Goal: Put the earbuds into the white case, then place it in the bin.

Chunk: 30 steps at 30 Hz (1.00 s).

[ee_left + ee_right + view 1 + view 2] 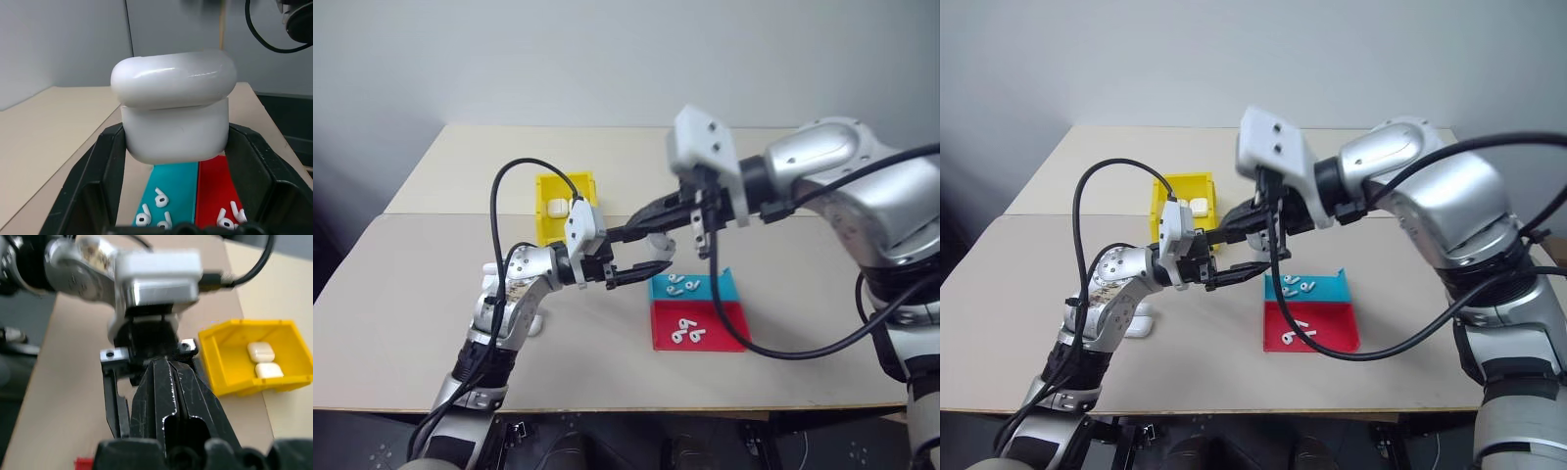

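My left gripper (pixel 658 255) is shut on the white case (pixel 173 98), held in the air with its lid on top and sitting slightly askew. My right gripper (pixel 615 235) is shut. Its fingers (pixel 168 382) lie pressed together and reach across over the left hand, with nothing visible between them. Loose earbuds (pixel 681 286) lie in a teal tray (pixel 724 286), and more earbuds (pixel 686 334) lie in a red tray (pixel 724 331) just below the two grippers. The yellow bin (pixel 548 231) stands behind the left hand with two white cases (pixel 264 360) inside.
The trays sit one behind the other on the beige table (pixel 401 323), right of centre. A small white object (pixel 535 323) lies on the table beside my left forearm. Black cables (pixel 495 211) loop over both arms. The table's far half meets a grey wall.
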Available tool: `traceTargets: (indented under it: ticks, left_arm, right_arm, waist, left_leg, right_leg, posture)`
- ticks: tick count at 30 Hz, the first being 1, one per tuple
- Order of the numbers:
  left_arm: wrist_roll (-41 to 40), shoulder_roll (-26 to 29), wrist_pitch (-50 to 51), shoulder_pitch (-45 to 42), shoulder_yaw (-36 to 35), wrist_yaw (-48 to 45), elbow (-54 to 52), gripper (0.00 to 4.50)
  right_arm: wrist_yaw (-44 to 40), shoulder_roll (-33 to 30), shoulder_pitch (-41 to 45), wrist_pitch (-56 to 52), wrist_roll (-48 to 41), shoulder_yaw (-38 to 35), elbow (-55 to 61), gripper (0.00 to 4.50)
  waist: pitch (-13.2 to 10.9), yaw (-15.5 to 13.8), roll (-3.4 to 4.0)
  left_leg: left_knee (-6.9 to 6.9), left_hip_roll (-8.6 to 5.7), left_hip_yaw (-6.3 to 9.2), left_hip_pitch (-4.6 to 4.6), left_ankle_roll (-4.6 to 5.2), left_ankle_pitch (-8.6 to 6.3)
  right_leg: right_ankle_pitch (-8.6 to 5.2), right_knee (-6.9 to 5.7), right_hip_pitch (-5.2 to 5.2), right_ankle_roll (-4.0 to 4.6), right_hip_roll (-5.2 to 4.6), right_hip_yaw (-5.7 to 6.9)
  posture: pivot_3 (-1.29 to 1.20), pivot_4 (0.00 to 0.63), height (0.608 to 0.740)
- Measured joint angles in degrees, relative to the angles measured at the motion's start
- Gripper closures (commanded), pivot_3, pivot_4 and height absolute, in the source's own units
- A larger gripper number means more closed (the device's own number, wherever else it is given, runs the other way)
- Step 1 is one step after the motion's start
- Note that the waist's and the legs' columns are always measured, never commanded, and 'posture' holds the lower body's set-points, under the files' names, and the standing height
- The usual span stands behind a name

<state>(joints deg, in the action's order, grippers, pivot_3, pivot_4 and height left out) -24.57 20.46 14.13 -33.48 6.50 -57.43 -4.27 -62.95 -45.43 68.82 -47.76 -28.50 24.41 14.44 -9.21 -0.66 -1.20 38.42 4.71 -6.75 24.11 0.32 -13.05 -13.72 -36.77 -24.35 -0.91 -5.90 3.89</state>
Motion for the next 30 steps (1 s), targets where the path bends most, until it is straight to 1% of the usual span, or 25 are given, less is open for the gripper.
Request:
traceTargets:
  ticks: [2, 5, 7, 10, 11, 13, 15, 16, 19, 21, 25, 30]
  left_arm:
    - [-0.1, -0.2, -0.3, 0.6, -0.4, 0.7, -0.5, 1.73]
    - [-0.1, 0.0, -0.3, 2.5, -0.9, 2.1, -1.9, 1.73]
    - [-0.2, 0.2, -0.3, 4.3, -2.0, 3.5, -3.6, 1.73]
    - [-0.2, 0.2, -0.3, 5.7, -4.7, 7.2, -6.6, 1.73]
    - [0.6, -0.4, -0.3, 5.9, -5.9, 10.4, -7.7, 1.73]
    - [2.7, -1.8, -0.1, 5.9, -7.0, 16.0, -8.5, 1.73]
    - [6.9, -4.4, 1.3, 4.9, -8.1, 25.5, -7.9, 1.73]
    - [10.2, -4.8, 1.6, 3.4, -9.0, 31.2, -6.5, 1.73]
    - [16.1, -4.8, 1.8, -0.2, -10.1, 39.5, -2.3, 1.73]
    - [20.2, -4.8, 1.9, -3.1, -9.7, 44.2, 2.8, 1.73]
    - [26.3, -5.0, 2.3, -7.4, -7.7, 50.0, 12.8, 1.73]
    - [28.5, -6.4, 2.5, -7.8, -6.6, 52.3, 17.7, 1.73]
  right_arm:
    - [-0.8, -0.9, -0.7, 1.6, 3.0, 0.4, -0.6, 4.47]
    - [-2.2, -1.8, -2.2, 2.6, 3.7, -1.7, -1.2, 4.47]
    - [-2.6, -2.3, -4.1, 1.9, 2.4, -5.0, -1.3, 4.47]
    - [-1.1, -0.8, -6.6, 0.6, -1.4, -12.4, -1.0, 4.47]
    - [0.7, 1.1, -7.4, -0.3, -4.2, -16.7, -0.9, 4.47]
    - [3.6, 3.3, -8.5, -0.7, -7.4, -22.5, 0.0, 4.47]
    - [6.7, 4.2, -11.7, -0.8, -8.9, -27.2, 1.5, 4.47]
    - [8.5, 4.2, -14.8, -1.0, -8.8, -27.6, 2.4, 4.47]
    - [13.1, 4.8, -20.1, -2.3, -7.5, -27.0, 3.6, 4.47]
    - [16.8, 5.9, -21.3, -3.1, -5.9, -25.5, 4.6, 4.47]
    - [22.0, 6.9, -22.0, -5.4, -3.7, -22.2, 7.2, 4.47]
    - [24.3, 6.7, -22.4, -7.8, -2.6, -20.1, 9.0, 4.47]
  waist:
    - [0.0, 0.0, 0.0]
    - [0.0, 0.0, 0.0]
    - [0.0, 0.0, 0.0]
    - [0.0, 0.1, 0.0]
    - [0.0, 0.1, 0.0]
    - [0.0, 0.0, 0.0]
    - [0.0, -0.5, -0.03]
    - [0.0, -0.6, -0.05]
    - [0.0, -0.5, -0.04]
    - [0.0, -0.4, -0.04]
    - [0.0, -0.1, -0.04]
    - [0.0, -0.1, -0.04]
  left_leg:
    - [0.01, 0.0, 0.01, 0.03, 0.0, 0.0]
    - [0.01, 0.0, 0.01, 0.02, 0.0, 0.0]
    - [0.01, 0.0, -0.01, 0.03, 0.0, 0.0]
    - [0.02, 0.03, 0.01, -0.01, 0.0, 0.0]
    - [0.01, 0.02, 0.03, -0.05, 0.0, 0.0]
    - [0.01, 0.02, 0.07, -0.1, 0.0, 0.0]
    - [0.02, -0.01, 0.11, -0.14, 0.02, -0.01]
    - [0.02, -0.03, 0.1, -0.13, 0.03, -0.02]
    - [-0.02, -0.07, 0.09, -0.12, 0.03, -0.02]
    - [-0.04, -0.07, 0.07, -0.06, 0.02, -0.01]
    - [-0.04, -0.08, 0.06, -0.02, 0.0, 0.0]
    - [-0.02, -0.08, 0.07, 0.08, 0.0, 0.0]
  right_leg:
    - [0.0, 0.01, 0.0, 0.0, 0.0, 0.03]
    - [0.0, 0.02, 0.0, 0.0, 0.0, 0.03]
    - [0.0, 0.02, -0.01, 0.0, -0.01, 0.02]
    - [0.01, -0.02, 0.01, 0.01, -0.01, 0.02]
    - [0.01, -0.03, 0.05, 0.02, -0.01, 0.02]
    - [0.01, -0.02, 0.13, 0.02, 0.0, 0.05]
    - [0.01, 0.01, 0.25, 0.01, -0.04, 0.12]
    - [0.03, 0.02, 0.24, -0.01, -0.06, 0.12]
    - [0.03, -0.02, 0.17, -0.02, -0.09, 0.1]
    - [0.03, -0.03, 0.09, -0.02, -0.09, 0.09]
    - [0.03, 0.01, 0.08, -0.02, -0.08, 0.1]
    - [0.04, 0.01, 0.03, -0.04, -0.09, 0.13]
  posture:
    - [0.0, 0.15, 0.74]
    - [0.0, 0.15, 0.74]
    - [0.0, 0.15, 0.74]
    - [0.0, 0.15, 0.74]
    - [0.0, 0.15, 0.74]
    - [0.0, 0.15, 0.74]
    - [0.0, 0.15, 0.74]
    - [0.0, 0.15, 0.74]
    - [0.0, 0.15, 0.74]
    - [0.0, 0.15, 0.74]
    - [0.0, 0.15, 0.74]
    - [0.0, 0.15, 0.74]
